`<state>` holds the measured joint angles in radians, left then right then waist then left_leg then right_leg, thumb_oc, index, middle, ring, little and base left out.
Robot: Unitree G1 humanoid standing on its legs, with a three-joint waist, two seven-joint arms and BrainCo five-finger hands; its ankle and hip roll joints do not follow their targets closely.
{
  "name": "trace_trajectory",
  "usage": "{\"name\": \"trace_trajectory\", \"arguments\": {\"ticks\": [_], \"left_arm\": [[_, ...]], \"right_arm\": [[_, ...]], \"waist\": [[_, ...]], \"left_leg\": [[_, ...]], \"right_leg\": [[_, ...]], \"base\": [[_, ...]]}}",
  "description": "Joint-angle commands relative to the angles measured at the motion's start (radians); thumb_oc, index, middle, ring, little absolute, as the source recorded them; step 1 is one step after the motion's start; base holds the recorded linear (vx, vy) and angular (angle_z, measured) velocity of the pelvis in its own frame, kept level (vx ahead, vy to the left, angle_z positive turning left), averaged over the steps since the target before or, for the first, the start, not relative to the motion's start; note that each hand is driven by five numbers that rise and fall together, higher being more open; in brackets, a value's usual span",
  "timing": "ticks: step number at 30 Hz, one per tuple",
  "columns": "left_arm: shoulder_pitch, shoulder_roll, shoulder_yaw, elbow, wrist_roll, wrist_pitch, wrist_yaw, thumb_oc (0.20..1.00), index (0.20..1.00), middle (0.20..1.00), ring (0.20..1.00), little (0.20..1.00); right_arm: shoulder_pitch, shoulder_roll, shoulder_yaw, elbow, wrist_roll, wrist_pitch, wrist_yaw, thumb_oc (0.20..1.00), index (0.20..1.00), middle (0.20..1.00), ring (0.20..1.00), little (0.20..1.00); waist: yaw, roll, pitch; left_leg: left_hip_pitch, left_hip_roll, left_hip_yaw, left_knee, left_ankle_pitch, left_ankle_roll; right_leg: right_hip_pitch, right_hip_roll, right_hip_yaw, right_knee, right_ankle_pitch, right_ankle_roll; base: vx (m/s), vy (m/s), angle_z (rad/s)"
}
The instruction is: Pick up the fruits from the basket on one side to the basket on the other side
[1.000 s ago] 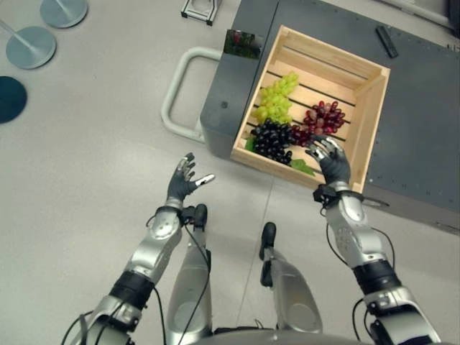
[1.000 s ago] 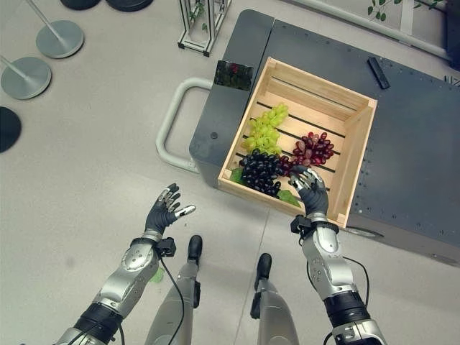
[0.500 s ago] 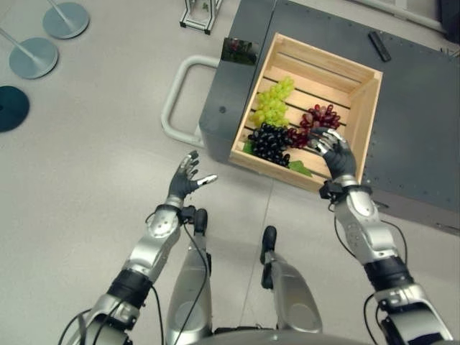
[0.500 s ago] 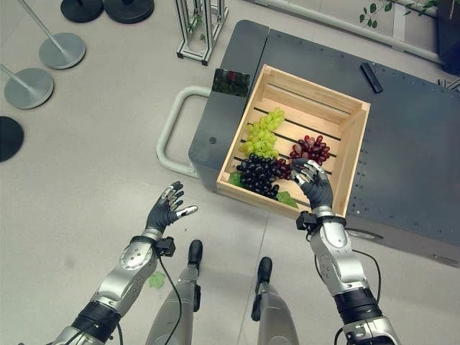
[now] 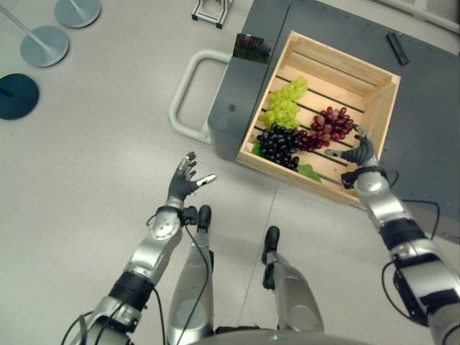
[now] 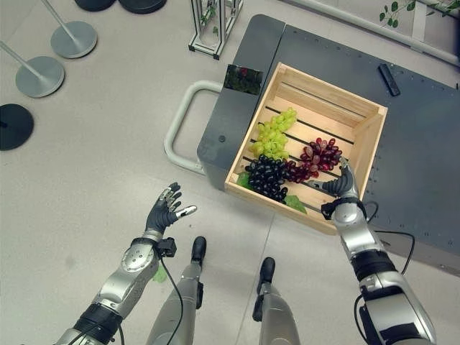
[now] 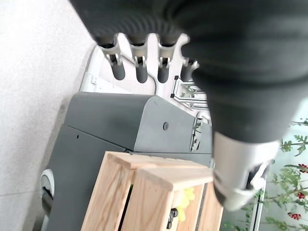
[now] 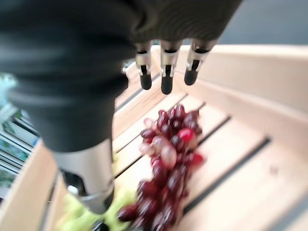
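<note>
The left hand (image 5: 185,180) hangs over bare floor with its fingers spread and nothing in them, well apart from the wooden crate (image 5: 384,108) off to its right. The crate sits on a dark grey cart (image 5: 431,108) and holds three grape bunches: one green bunch (image 5: 282,108), pale and tight; one black bunch (image 5: 279,142), glossy; one red bunch (image 5: 330,126), darker and looser. The right hand (image 5: 356,153) is inside the crate just beside the red bunch, fingers straight and relaxed, gripping nothing.
</note>
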<state>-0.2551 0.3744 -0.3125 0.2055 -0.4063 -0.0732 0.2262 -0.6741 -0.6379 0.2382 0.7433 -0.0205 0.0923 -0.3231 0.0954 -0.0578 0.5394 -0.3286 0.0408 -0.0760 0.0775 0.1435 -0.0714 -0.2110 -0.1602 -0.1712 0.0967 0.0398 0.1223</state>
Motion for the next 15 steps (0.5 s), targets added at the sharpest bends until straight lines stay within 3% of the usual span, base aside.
{"name": "trace_trajectory", "arguments": {"ticks": [1,7,15], "left_arm": [[0.021,0.006,-0.016,-0.113,0.013,-0.048,-0.002,1.000,1.000,1.000,1.000,1.000],[0.010,0.014,-0.025,-0.111,0.021,-0.051,-0.010,1.000,1.000,1.000,1.000,1.000],[0.009,0.001,-0.022,-0.093,0.024,-0.052,-0.007,1.000,1.000,1.000,1.000,1.000]], "right_arm": [[-0.117,-0.136,0.077,0.019,-0.152,0.022,0.015,1.000,1.000,1.000,1.000,1.000],[-0.274,-0.218,0.291,0.116,-0.383,0.042,0.085,1.000,1.000,1.000,1.000,1.000],[-0.358,-0.233,0.432,0.154,-0.514,0.047,0.147,1.000,1.000,1.000,1.000,1.000]], "waist": [[0.005,-0.012,-0.019],[0.022,-0.022,-0.019],[0.042,-0.044,-0.019]], "left_leg": [[-0.012,-0.068,-0.024,0.036,-0.111,0.030],[-0.029,-0.062,-0.029,0.031,-0.101,0.022],[-0.049,-0.051,-0.048,0.019,-0.085,0.008]], "right_leg": [[-0.022,-0.035,-0.004,0.124,-0.147,0.017],[-0.029,-0.030,-0.012,0.114,-0.143,0.017],[-0.036,-0.021,-0.030,0.097,-0.140,0.016]], "base": [[0.01,-0.016,0.05],[0.01,-0.011,0.05],[0.00,-0.027,0.07]]}}
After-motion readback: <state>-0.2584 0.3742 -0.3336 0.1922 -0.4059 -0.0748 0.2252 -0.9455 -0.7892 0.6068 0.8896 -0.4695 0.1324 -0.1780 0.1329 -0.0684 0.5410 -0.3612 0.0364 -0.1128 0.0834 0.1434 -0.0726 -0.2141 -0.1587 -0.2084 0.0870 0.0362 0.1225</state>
